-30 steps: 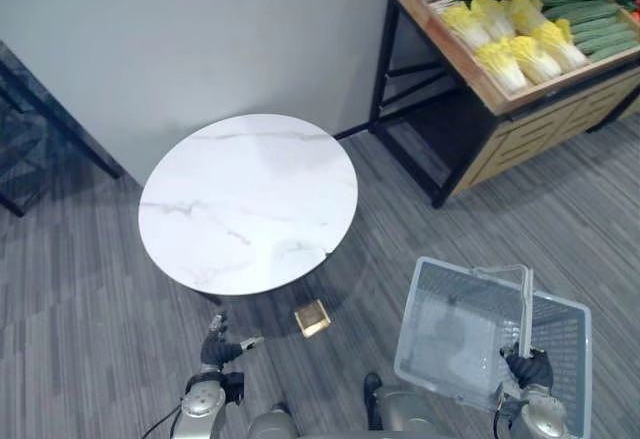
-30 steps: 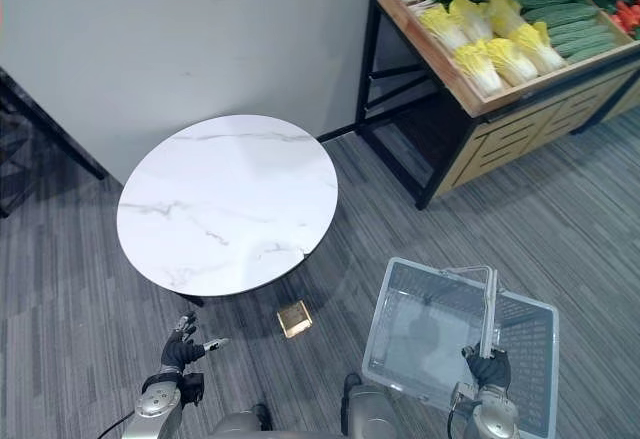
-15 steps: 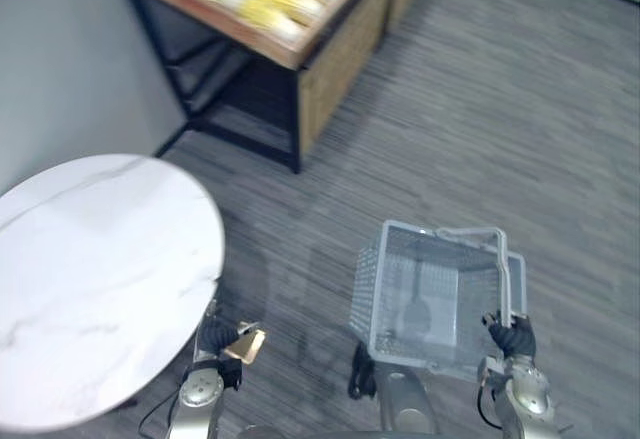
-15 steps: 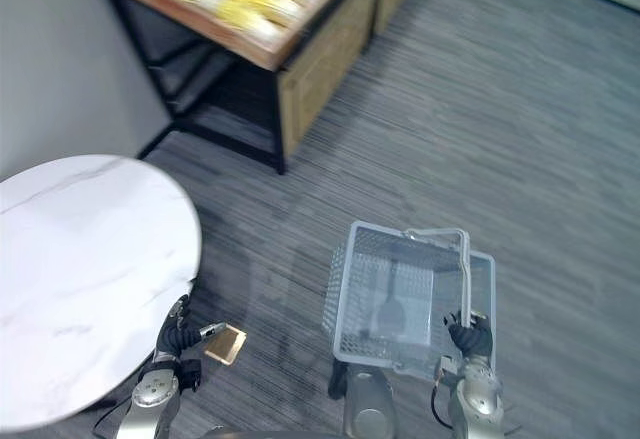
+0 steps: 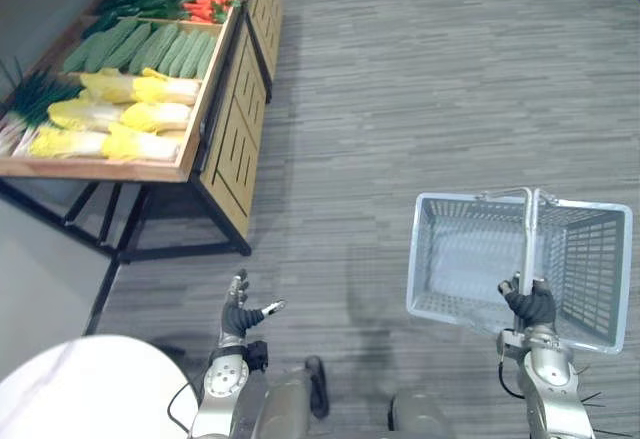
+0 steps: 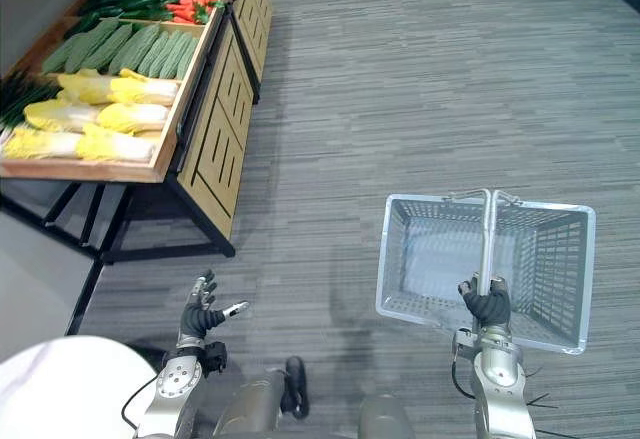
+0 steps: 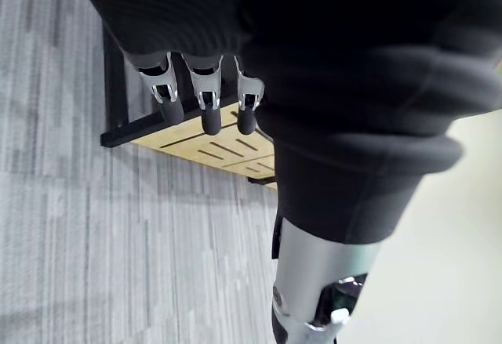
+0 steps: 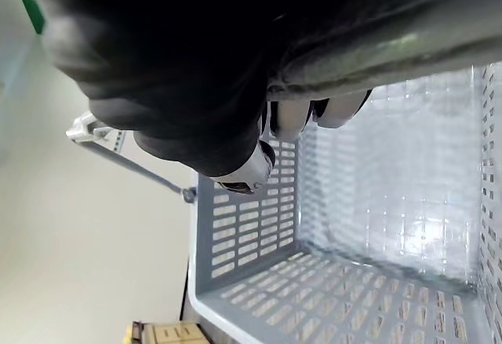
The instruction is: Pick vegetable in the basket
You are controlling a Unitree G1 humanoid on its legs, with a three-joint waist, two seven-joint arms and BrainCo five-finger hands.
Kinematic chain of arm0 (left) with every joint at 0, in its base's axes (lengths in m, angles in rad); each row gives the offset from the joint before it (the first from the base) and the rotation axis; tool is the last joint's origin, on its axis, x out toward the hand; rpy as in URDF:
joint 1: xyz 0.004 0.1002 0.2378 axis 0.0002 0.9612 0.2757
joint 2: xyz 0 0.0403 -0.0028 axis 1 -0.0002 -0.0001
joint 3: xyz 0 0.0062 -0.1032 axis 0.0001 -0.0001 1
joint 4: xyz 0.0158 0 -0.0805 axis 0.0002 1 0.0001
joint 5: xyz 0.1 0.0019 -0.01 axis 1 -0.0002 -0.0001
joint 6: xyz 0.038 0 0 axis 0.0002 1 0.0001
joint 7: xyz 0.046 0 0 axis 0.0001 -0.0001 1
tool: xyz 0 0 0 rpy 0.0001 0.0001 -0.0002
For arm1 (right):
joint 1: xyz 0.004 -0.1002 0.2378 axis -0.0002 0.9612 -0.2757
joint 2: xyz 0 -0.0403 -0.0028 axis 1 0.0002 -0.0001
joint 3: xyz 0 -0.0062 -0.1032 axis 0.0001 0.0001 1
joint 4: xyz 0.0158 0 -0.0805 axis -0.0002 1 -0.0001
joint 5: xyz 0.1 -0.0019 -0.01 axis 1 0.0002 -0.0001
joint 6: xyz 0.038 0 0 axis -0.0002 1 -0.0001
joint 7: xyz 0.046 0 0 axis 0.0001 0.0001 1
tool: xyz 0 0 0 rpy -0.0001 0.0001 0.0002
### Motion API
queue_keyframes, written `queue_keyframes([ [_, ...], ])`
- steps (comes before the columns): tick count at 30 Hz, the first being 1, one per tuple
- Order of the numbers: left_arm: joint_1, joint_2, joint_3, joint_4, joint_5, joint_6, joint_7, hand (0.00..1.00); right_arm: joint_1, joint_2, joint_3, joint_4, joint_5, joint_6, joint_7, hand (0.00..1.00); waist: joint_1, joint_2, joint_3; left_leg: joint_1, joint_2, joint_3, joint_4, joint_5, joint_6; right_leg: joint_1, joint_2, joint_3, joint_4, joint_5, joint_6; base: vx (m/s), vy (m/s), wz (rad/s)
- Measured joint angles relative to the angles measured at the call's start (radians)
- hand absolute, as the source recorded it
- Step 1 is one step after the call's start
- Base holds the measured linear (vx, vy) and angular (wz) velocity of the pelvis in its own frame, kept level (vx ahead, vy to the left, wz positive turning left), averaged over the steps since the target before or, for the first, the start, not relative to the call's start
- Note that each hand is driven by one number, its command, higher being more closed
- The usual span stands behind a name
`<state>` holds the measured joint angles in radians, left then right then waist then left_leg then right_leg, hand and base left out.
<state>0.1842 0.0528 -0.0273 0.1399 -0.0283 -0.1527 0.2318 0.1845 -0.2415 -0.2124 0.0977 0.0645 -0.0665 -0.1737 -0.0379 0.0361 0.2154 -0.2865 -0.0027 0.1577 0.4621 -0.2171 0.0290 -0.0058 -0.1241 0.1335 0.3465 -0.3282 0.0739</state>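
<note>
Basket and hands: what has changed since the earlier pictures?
The camera has swung, and nothing else moved: the vegetable stand now shows at upper left, the round table at the lower left corner. The right hand stays shut on the handle of the empty basket; the left hand stays open and holds nothing.

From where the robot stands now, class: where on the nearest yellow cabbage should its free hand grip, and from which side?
Across the middle of the cabbage, from above, likely: it lies on its side against the tray's wooden lip with another cabbage alongside, so only its top is free. The open left hand could do it.
</note>
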Motion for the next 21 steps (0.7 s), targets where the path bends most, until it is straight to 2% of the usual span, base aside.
queue_keyframes([
  [1,-0.007,-0.003,-0.001,-0.013,-0.001,-0.009,0.006,0.0,0.003,0.014,0.001,0.003,-0.01,0.002,0.003,1.0,0.002,-0.024,-0.003,0.017,-0.028,0.016,0.013,-0.04,0.025,-0.02,-0.028,0.01,0.082,-0.024,0.04,0.47,0.258,-0.03],
  [2,-0.01,-0.006,-0.001,-0.013,-0.001,-0.009,0.01,0.0,-0.001,0.027,0.003,0.012,-0.03,0.005,0.003,1.0,0.001,-0.036,-0.002,0.055,-0.054,0.022,0.012,-0.07,0.04,-0.084,-0.044,0.021,0.272,-0.021,0.122,0.57,0.262,-0.04],
  [3,-0.01,-0.003,-0.003,-0.013,-0.001,-0.009,0.011,0.0,-0.003,0.031,0.009,0.033,-0.048,0.006,0.004,1.0,-0.002,-0.044,0.002,0.099,-0.07,0.025,0.003,-0.084,0.057,-0.147,-0.052,0.034,0.449,0.019,0.203,0.6,0.214,0.05],
  [4,-0.002,0.004,-0.012,-0.012,0.0,-0.007,0.013,0.0,-0.001,0.033,0.021,0.066,-0.062,0.007,0.004,1.0,-0.008,-0.048,0.004,0.177,-0.084,0.019,-0.022,-0.105,0.073,-0.197,-0.058,0.029,0.637,0.034,0.177,0.52,0.131,0.08],
  [5,-0.001,0.008,-0.014,-0.012,0.0,-0.007,0.016,0.0,-0.002,0.033,0.026,0.082,-0.067,0.008,0.004,1.0,-0.007,-0.048,0.004,0.218,-0.087,0.019,-0.044,-0.107,0.077,-0.217,-0.06,0.009,0.689,0.029,0.141,0.64,0.078,0.04],
  [6,-0.007,0.011,-0.023,-0.013,0.0,-0.008,0.027,0.0,-0.001,0.038,0.036,0.093,-0.075,0.018,0.005,1.0,-0.007,-0.038,-0.001,0.31,-0.086,0.002,-0.117,-0.107,0.077,-0.276,-0.06,-0.071,0.71,0.003,0.067,0.54,0.029,-0.03],
  [8,-0.015,0.013,-0.023,-0.013,0.0,-0.009,0.033,0.0,-0.002,0.038,0.049,0.093,-0.076,0.018,0.009,1.0,-0.011,-0.032,-0.002,0.362,-0.078,-0.016,-0.166,-0.107,0.077,-0.317,-0.051,-0.122,0.684,-0.018,0.031,0.5,-0.015,0.05],
  [9,-0.022,0.021,-0.024,-0.012,0.0,-0.009,0.033,0.0,-0.005,0.037,0.063,0.093,-0.078,0.018,0.024,1.0,-0.017,-0.031,-0.002,0.415,-0.063,-0.024,-0.207,-0.107,0.077,-0.387,-0.026,-0.163,0.624,-0.035,-0.001,0.58,-0.08,0.11],
  [10,-0.025,0.023,-0.024,-0.011,0.0,-0.009,0.033,0.0,-0.01,0.037,0.068,0.093,-0.079,0.017,0.027,1.0,-0.022,-0.026,0.001,0.443,-0.046,-0.032,-0.221,-0.108,0.075,-0.436,-0.001,-0.174,0.565,-0.033,-0.005,0.7,-0.125,0.25],
  [11,-0.033,0.026,-0.025,-0.008,0.0,-0.009,0.035,0.0,-0.02,0.036,0.066,0.093,-0.079,0.016,0.027,1.0,-0.038,-0.01,0.01,0.471,-0.016,-0.049,-0.221,-0.113,0.066,-0.479,0.035,-0.171,0.422,0.005,-0.01,0.71,-0.17,0.42],
  [12,-0.043,0.028,-0.024,-0.004,0.0,-0.009,0.036,0.0,-0.022,0.035,0.065,0.093,-0.079,0.016,0.027,1.0,-0.055,-0.007,0.011,0.499,0.005,-0.063,-0.219,-0.121,0.03,-0.498,0.063,-0.139,0.207,0.111,-0.002,0.63,-0.176,0.55],
  [13,-0.048,0.031,-0.026,-0.003,0.0,-0.009,0.036,0.0,-0.019,0.035,0.065,0.092,-0.079,0.016,0.027,1.0,-0.059,-0.017,0.007,0.515,0.004,-0.074,-0.217,-0.127,0.003,-0.488,0.069,-0.118,0.082,0.19,-0.006,0.69,-0.233,0.61],
  [14,-0.05,0.036,-0.028,0.001,0.001,-0.009,0.035,0.0,0.001,0.032,0.065,0.088,-0.08,0.016,0.027,1.0,-0.062,-0.042,-0.002,0.559,-0.002,-0.097,-0.208,-0.157,-0.048,-0.458,0.068,-0.067,-0.073,0.428,-0.015,0.59,-0.21,0.46],
  [15,-0.059,0.017,-0.03,0.032,0.001,-0.007,0.036,0.0,0.003,0.01,0.061,0.091,-0.08,0.017,0.026,1.0,-0.059,-0.008,0.005,0.584,0.029,-0.118,-0.193,-0.169,-0.066,-0.457,0.092,-0.075,-0.009,0.468,-0.032,0.77,-0.283,0.36],
  [16,-0.069,0.013,-0.03,0.04,0.002,-0.001,0.035,0.0,-0.009,0.017,0.061,0.081,-0.081,0.02,0.026,1.0,-0.058,0.008,0.005,0.572,0.054,-0.134,-0.157,-0.117,-0.09,-0.48,0.103,-0.08,0.093,0.396,-0.052,0.6,-0.222,0.31],
  [17,-0.075,0.004,-0.03,0.037,0.002,-0.002,0.032,0.0,0.0,0.03,0.061,0.057,-0.085,0.024,0.029,1.0,-0.059,0.008,0.004,0.576,0.053,-0.149,-0.113,-0.046,-0.104,-0.482,0.098,-0.09,0.182,0.316,-0.063,0.57,-0.221,0.31],
  [18,-0.076,-0.006,-0.026,0.03,0.002,-0.002,0.032,0.0,0.008,0.035,0.062,0.044,-0.084,0.029,0.033,1.0,-0.058,0.01,0.005,0.571,0.059,-0.152,-0.066,-0.01,-0.111,-0.465,0.096,-0.109,0.206,0.282,-0.071,0.45,-0.199,0.43],
  [19,-0.075,-0.025,-0.019,0.018,0.003,-0.003,0.032,0.0,0.028,0.045,0.063,0.02,-0.084,0.031,0.037,1.0,-0.058,0.012,0.005,0.534,0.076,-0.152,0.047,0.058,-0.119,-0.422,0.092,-0.129,0.213,0.24,-0.081,0.55,-0.228,0.55],
  [20,-0.064,-0.044,-0.019,-0.004,0.003,-0.004,0.033,0.0,0.056,0.058,0.066,-0.021,-0.084,0.033,0.04,1.0,-0.051,0.017,0.008,0.438,0.114,-0.143,0.262,0.223,-0.132,-0.34,0.092,-0.159,0.179,0.205,-0.091,0.61,-0.245,0.63],
  [21,-0.045,-0.052,-0.026,-0.04,0.003,-0.007,0.033,0.0,0.081,0.076,0.068,-0.057,-0.084,0.033,0.04,1.0,-0.035,0.026,0.008,0.338,0.197,-0.09,0.467,0.197,-0.135,-0.257,0.109,-0.189,0.121,0.192,-0.105,0.56,-0.213,0.52],
])
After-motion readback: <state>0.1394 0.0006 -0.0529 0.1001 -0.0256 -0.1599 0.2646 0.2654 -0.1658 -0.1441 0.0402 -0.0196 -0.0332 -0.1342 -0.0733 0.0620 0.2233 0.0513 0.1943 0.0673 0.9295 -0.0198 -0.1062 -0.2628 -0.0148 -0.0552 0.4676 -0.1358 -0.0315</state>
